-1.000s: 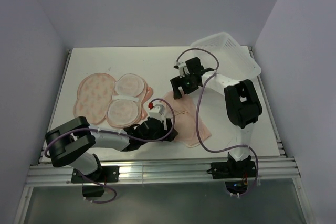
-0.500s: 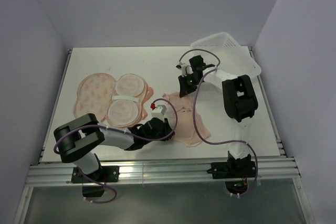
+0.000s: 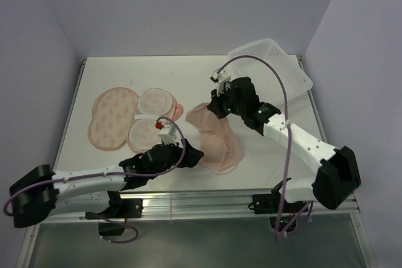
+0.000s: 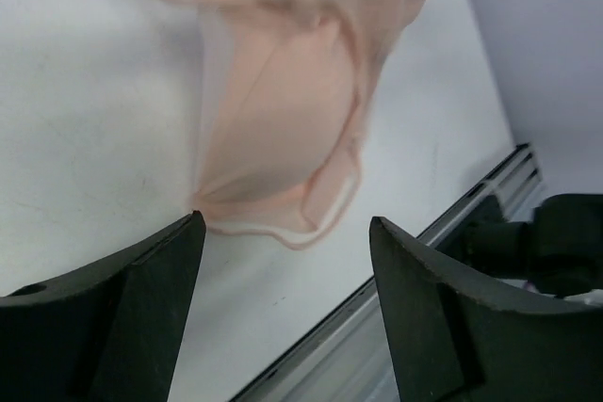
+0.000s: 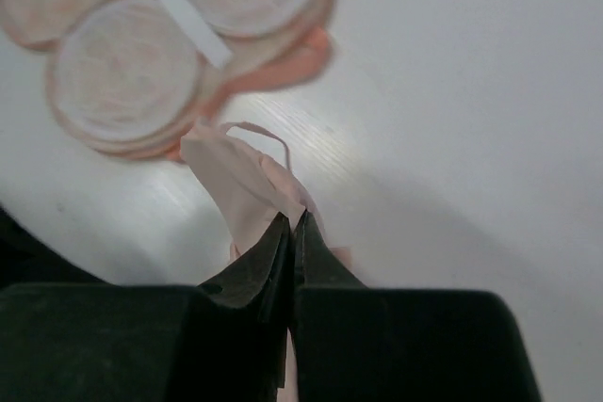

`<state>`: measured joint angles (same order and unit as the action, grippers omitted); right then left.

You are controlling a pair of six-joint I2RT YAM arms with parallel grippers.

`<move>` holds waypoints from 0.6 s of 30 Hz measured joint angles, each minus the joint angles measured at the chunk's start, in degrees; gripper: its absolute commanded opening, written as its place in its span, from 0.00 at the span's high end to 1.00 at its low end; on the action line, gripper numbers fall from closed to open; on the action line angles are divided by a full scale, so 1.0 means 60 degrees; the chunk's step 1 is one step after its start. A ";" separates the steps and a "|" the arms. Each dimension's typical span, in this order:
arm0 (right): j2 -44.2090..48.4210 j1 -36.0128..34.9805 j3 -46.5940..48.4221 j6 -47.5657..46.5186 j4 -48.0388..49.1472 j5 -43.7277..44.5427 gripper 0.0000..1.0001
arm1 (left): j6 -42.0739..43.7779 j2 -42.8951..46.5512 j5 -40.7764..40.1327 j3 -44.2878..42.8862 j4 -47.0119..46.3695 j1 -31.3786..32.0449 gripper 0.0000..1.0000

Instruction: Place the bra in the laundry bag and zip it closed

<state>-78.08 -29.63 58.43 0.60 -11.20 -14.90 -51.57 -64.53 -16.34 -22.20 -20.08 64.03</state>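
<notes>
The pale peach bra (image 3: 218,137) lies mid-table, its far edge pulled up and bunched. My right gripper (image 3: 216,105) is shut on that raised edge; in the right wrist view the jaws (image 5: 293,219) pinch a fold of the bra (image 5: 237,176). The laundry bag (image 3: 112,116) lies unzipped and spread flat at the left, its whitish mesh lobes (image 3: 153,101) facing up; it also shows as the laundry bag (image 5: 132,72) in the right wrist view. My left gripper (image 3: 193,154) stands open at the near left edge of the bra (image 4: 283,110), its fingers (image 4: 122,308) holding nothing.
A white plastic lattice basket (image 3: 271,61) leans at the back right corner. The metal rail (image 3: 201,202) runs along the table's near edge, close behind the left gripper. Purple cables loop over both arms.
My right gripper has shut on the bra's far edge and lifted it, bunching the fabric. My left gripper shut briefly, then opened again, and both arms' elbows swung outward.
</notes>
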 measured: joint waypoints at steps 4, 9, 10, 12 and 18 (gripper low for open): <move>0.1235 -0.1967 -0.0197 0.0168 0.0372 0.1173 1.00 | 0.0022 0.2586 -0.0656 0.0007 0.1410 0.0047 0.23; 0.1585 -0.3599 -0.0040 0.0433 0.0361 0.2750 1.00 | 0.0259 0.5519 -0.1690 -0.0707 0.3880 0.0062 0.23; 0.1577 -0.3854 0.0051 0.0477 0.0364 0.2987 1.00 | 0.0335 0.5912 -0.1836 -0.0936 0.4262 0.0069 0.23; 0.1555 -0.4368 0.0335 0.0565 0.0372 0.3424 1.00 | 0.0594 0.6728 -0.2164 -0.1534 0.5074 0.0080 0.17; 0.0801 -0.5122 0.1982 0.0747 0.0616 0.3840 1.00 | 0.1647 0.8025 -0.3085 -0.3555 0.6495 0.0095 0.01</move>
<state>-73.28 -60.36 70.32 5.08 -7.51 8.14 -41.69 -16.38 -34.85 -43.53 18.90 64.60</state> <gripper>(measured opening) 0.023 0.945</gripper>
